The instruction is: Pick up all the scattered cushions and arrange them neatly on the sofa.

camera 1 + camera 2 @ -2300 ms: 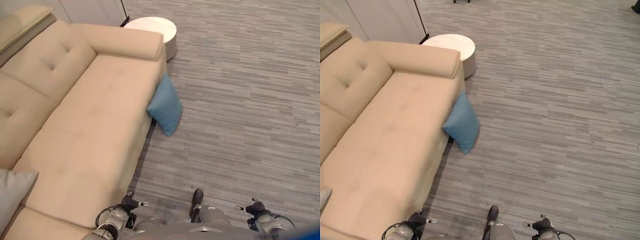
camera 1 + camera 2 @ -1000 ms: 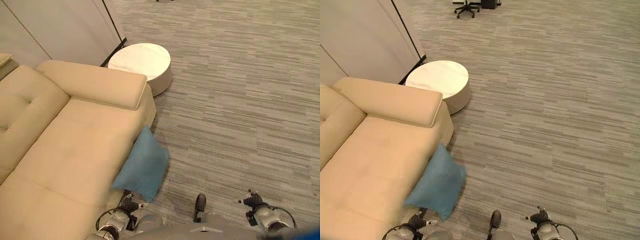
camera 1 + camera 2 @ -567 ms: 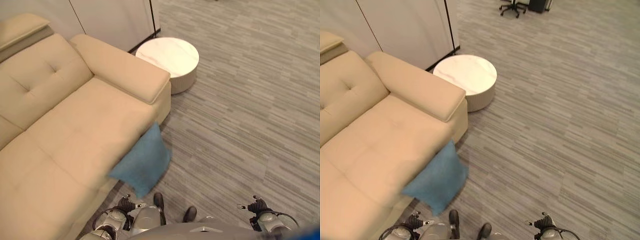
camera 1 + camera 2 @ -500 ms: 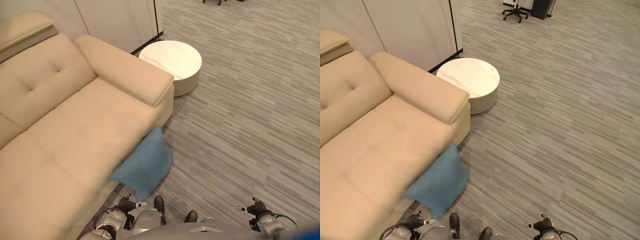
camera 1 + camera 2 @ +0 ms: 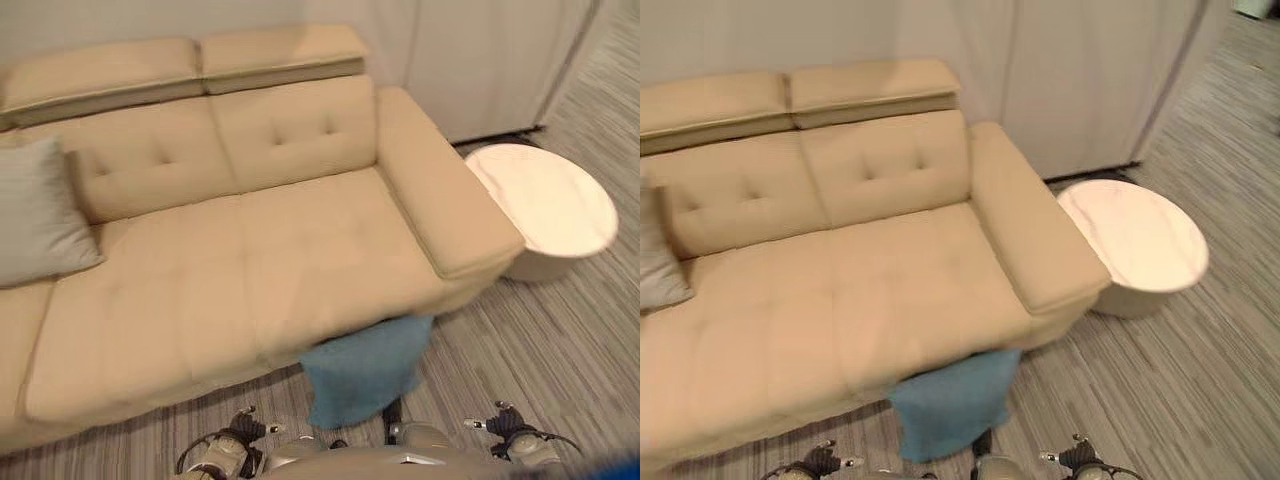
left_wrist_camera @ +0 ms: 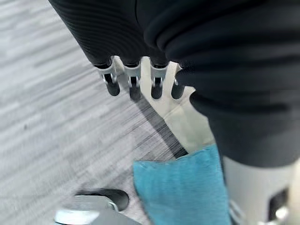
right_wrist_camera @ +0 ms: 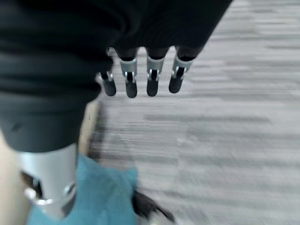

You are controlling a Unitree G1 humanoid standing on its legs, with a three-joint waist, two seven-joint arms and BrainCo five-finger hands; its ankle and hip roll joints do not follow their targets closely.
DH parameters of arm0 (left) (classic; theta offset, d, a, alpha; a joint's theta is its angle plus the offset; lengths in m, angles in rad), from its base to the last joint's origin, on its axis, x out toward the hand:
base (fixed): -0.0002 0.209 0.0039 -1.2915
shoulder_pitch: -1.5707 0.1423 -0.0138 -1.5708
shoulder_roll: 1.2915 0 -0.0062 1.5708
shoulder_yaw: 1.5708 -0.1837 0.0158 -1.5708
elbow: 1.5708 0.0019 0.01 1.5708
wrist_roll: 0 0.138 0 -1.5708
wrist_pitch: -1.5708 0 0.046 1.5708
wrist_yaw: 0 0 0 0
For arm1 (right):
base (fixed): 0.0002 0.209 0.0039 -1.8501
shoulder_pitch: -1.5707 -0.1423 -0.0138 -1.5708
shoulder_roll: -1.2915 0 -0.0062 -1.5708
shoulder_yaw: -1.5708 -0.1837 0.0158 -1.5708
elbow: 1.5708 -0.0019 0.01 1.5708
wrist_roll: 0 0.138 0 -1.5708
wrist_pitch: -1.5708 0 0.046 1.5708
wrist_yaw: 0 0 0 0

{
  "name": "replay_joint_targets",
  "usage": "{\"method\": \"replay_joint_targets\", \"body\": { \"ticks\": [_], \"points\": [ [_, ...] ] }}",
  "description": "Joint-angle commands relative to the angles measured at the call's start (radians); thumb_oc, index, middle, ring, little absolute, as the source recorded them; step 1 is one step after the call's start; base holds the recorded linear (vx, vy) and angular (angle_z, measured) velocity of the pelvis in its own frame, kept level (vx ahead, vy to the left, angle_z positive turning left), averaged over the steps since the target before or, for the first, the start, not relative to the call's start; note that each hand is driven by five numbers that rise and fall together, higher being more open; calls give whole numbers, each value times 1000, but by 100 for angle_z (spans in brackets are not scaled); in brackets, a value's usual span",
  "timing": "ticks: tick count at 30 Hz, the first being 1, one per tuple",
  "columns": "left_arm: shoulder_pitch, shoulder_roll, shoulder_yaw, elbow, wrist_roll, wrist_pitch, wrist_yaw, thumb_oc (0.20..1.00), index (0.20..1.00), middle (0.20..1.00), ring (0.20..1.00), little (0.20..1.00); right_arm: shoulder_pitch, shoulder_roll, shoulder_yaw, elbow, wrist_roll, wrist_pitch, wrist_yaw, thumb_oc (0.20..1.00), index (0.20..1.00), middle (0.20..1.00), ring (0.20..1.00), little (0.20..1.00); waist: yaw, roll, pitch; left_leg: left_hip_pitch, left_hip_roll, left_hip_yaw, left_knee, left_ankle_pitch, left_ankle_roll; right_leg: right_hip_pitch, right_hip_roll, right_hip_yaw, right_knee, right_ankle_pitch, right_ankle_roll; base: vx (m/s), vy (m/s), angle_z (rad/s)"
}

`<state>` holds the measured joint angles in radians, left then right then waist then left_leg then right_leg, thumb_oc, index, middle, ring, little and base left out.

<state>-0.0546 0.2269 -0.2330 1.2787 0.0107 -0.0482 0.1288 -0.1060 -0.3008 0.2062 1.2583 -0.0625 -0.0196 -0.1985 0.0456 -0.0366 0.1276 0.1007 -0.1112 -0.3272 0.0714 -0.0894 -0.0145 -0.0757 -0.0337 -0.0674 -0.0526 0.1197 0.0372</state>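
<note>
Blue cushion (image 5: 362, 368) leaned on floor against sofa (image 5: 250, 270) front, just ahead of and between both hands, long axis upright. Left hand (image 6: 140, 79) and right hand (image 7: 140, 77) hung relaxed, fingers straight, holding nothing. Neither clearly nearer; two-handed reach likely.

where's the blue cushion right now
In the left eye view the blue cushion is on the floor, leaning against the front edge of the beige sofa, below its right armrest end and just ahead of the robot.
</note>
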Motion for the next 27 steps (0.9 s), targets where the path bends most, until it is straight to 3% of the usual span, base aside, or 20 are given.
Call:
{"method": "replay_joint_targets", "body": {
  "ticks": [1,3,4,5,6,7,9,16,20,22,24,27],
  "points": [
    [-30,22,-5,9,-12,-10,0,1000,1000,1000,1000,1000,5,-57,12,-35,7,-24,-7,1000,1000,1000,1000,1000,-34,-16,-17,-112,32,72,0,22,-20,18,-46,8,92,-122,87,56,-317,44],
    [-38,13,-15,-6,-22,-8,1,1000,1000,1000,1000,1000,0,-55,26,-56,11,-32,-9,1000,1000,1000,1000,1000,-34,-23,-20,-136,65,82,16,33,-49,63,-33,-49,67,-149,61,12,-350,86],
    [-43,4,-26,-16,-21,-7,0,1000,1000,1000,1000,1000,1,-55,29,-60,10,-31,-6,1000,1000,1000,1000,1000,-38,-25,-8,-166,71,120,50,35,-55,73,-39,-70,64,-158,55,-98,-194,95],
    [-45,-2,-33,-24,-18,-5,-1,1000,1000,1000,1000,1000,4,-58,30,-63,11,-29,-4,1000,1000,1000,1000,1000,-45,-29,4,-191,78,206,89,30,-53,83,-49,-97,58,-160,52,-96,-106,78],
    [-45,-2,-33,-24,-18,-5,-1,1000,1000,1000,1000,1000,4,-58,30,-63,11,-29,-4,1000,1000,1000,1000,1000,-44,-29,4,-194,78,207,94,27,-53,83,-49,-96,58,-160,52,-127,-56,104],
    [-40,-8,-39,-22,0,-3,-2,1000,1000,1000,1000,1000,19,-57,23,-65,13,-23,0,1000,1000,1000,1000,1000,-68,-27,2,-194,121,401,102,20,-37,92,-53,-133,47,-163,49,-79,-14,92],
    [-30,-8,-36,-22,12,3,-6,1000,1000,1000,1000,1000,32,-53,15,-52,12,-14,0,1000,1000,1000,1000,1000,-81,-18,-9,-175,150,508,60,30,-31,98,-51,-160,35,-161,52,-34,26,57],
    [-7,10,-5,-4,8,7,-5,1000,1000,1000,1000,1000,37,-34,26,-29,-7,-8,6,1000,1000,1000,1000,1000,-66,-28,-36,-118,118,475,-50,43,-14,104,-55,-164,34,-144,74,62,89,32],
    [2,22,11,3,7,7,-2,1000,1000,1000,1000,1000,24,-32,36,-40,-23,-5,6,1000,1000,1000,1000,1000,-53,-25,-27,-110,106,467,-76,44,2,60,-68,-150,111,-149,89,-20,95,-26],
    [-5,40,16,1,6,4,2,1000,1000,1000,1000,1000,10,-30,38,-53,-19,-9,8,1000,1000,1000,1000,1000,-59,-22,-8,-122,108,457,-65,44,11,-8,-64,-90,201,-150,111,-69,44,-27],
    [-9,48,13,-1,11,0,3,1000,1000,1000,1000,1000,15,-31,37,-60,-14,-12,9,1000,1000,1000,1000,1000,-63,-26,-7,-127,99,448,-57,40,13,8,-54,-37,165,-154,105,11,-9,-8],
    [-8,48,19,-7,-5,-6,2,1000,1000,1000,1000,1000,23,-34,33,-51,-10,-13,6,1000,1000,1000,1000,1000,-58,-27,-22,-123,99,439,-58,42,2,44,-53,-51,107,-153,90,77,-56,16]
  ]
}}
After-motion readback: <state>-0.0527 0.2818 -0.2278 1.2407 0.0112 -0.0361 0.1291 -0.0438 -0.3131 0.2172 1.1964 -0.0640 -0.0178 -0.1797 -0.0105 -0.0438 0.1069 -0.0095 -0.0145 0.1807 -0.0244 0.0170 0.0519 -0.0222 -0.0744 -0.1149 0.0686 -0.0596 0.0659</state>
